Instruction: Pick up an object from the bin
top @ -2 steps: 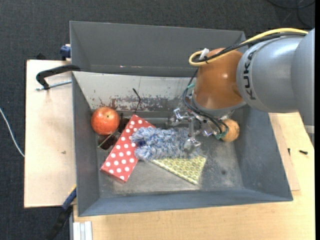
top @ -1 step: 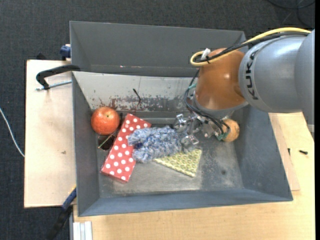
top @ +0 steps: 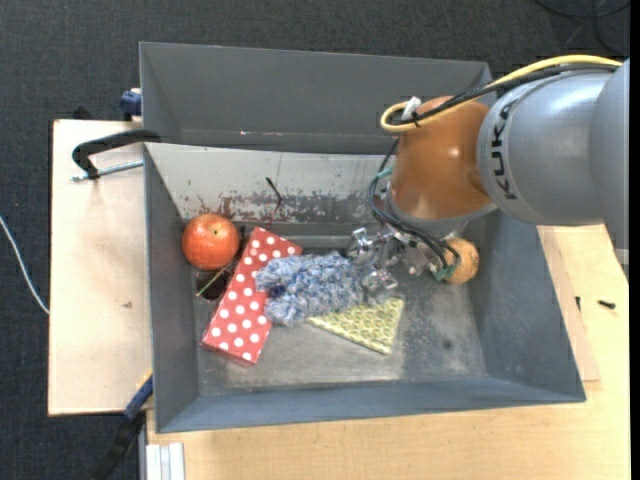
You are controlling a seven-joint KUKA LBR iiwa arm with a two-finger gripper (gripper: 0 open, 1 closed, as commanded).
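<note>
Crumpled blue-and-white knitted cloth (top: 310, 283) lies bunched up on the floor of the grey metal bin (top: 500, 338), about mid-bin. Left end overlaps the red white-dotted flat box (top: 240, 303). Lower edge touches the yellow-green patterned pad (top: 362, 323). Right end sits under the gripper (top: 375, 260).

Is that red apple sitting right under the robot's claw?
No, the red apple lies well to the left of the gripper, which is over the right end of the blue knitted cloth.
</note>
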